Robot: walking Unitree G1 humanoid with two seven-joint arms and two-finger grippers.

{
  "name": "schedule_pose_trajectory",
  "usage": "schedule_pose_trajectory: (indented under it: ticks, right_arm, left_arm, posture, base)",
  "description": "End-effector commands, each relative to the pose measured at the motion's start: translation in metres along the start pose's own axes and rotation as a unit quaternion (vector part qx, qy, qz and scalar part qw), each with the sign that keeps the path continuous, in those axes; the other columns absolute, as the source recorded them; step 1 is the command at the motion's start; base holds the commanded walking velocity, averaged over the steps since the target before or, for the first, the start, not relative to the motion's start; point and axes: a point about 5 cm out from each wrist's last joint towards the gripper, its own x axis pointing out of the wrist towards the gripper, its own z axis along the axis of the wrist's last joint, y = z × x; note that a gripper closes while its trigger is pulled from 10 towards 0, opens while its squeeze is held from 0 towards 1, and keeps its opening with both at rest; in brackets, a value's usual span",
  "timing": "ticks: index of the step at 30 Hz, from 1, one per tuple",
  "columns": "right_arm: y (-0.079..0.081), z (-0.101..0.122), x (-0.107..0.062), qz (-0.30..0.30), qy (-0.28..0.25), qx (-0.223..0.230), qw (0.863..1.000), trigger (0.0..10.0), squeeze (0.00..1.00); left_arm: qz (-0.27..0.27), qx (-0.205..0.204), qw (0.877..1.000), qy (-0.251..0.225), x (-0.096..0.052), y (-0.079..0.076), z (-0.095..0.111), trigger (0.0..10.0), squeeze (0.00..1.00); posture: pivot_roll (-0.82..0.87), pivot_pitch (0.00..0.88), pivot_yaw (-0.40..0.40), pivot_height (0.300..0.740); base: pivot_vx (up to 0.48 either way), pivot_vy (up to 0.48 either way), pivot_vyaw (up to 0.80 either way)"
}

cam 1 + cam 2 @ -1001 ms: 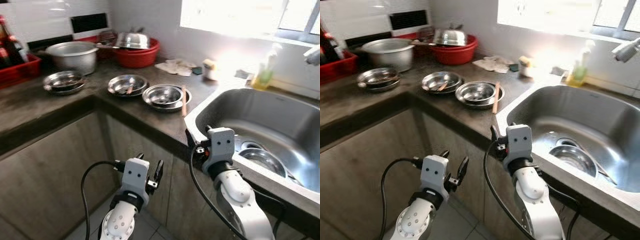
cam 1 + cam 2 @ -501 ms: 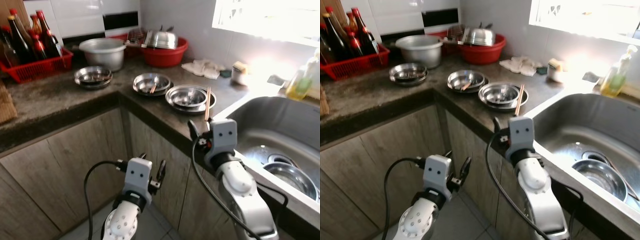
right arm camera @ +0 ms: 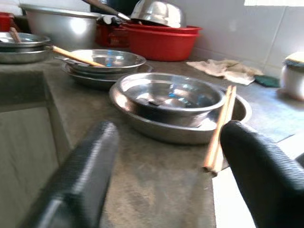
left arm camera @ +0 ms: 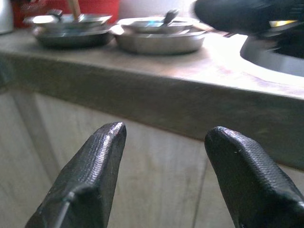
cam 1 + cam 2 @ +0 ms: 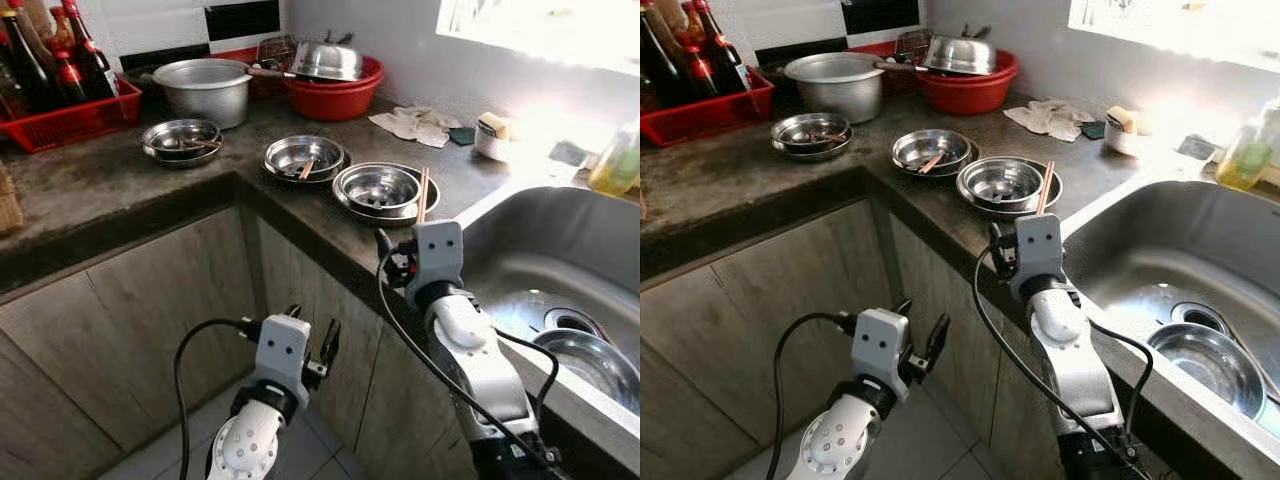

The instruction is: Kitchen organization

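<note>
Dark stone countertop (image 5: 120,190) wraps an inside corner and runs to a steel sink (image 5: 560,250) at its right end. Near the front edge, just beside the sink, sits a steel bowl (image 5: 378,187) on a plate, with a pair of chopsticks (image 5: 422,194) laid across its sink-side rim, long axis running front to back, the near tips jutting toward the front edge. The right gripper (image 3: 166,175) is at that edge, fingers spread wide toward the bowl. The left gripper (image 4: 164,175), also spread wide, hangs before the cabinet doors (image 5: 150,330).
</note>
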Motion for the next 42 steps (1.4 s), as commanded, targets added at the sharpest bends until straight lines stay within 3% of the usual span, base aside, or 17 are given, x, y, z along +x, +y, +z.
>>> schedule_pose_trajectory:
  ticks: [1,2,19,42]
  right_arm:
    - [-0.005,0.004,0.006,-0.014,-0.008,-0.009,1.000,10.0,0.61]
    - [-0.007,0.003,0.009,-0.021,-0.006,-0.007,1.000,10.0,0.00]
    - [-0.015,-0.006,0.043,-0.049,0.025,0.039,0.998,10.0,0.00]
    - [-0.020,-0.017,0.062,-0.080,0.055,0.046,0.994,10.0,0.00]
  left_arm:
    - [-0.022,-0.002,1.000,-0.017,-0.003,-0.006,0.006,10.0,0.00]
    - [-0.029,-0.002,0.999,-0.020,-0.004,-0.008,0.007,10.0,0.00]
    - [-0.043,-0.013,0.998,-0.036,-0.008,-0.013,0.012,10.0,0.00]
    - [-0.035,-0.012,0.999,-0.037,-0.010,-0.012,0.014,10.0,0.00]
  posture:
    - [0.13,0.001,-0.057,0.740]
    - [0.13,0.002,-0.056,0.740]
    - [0.15,0.015,-0.075,0.740]
    - [0.15,0.040,-0.078,0.740]
  base:
    - [0.000,0.000,0.00]
    - [0.000,0.000,0.00]
    - [0.000,0.000,0.00]
    - [0.000,0.000,0.00]
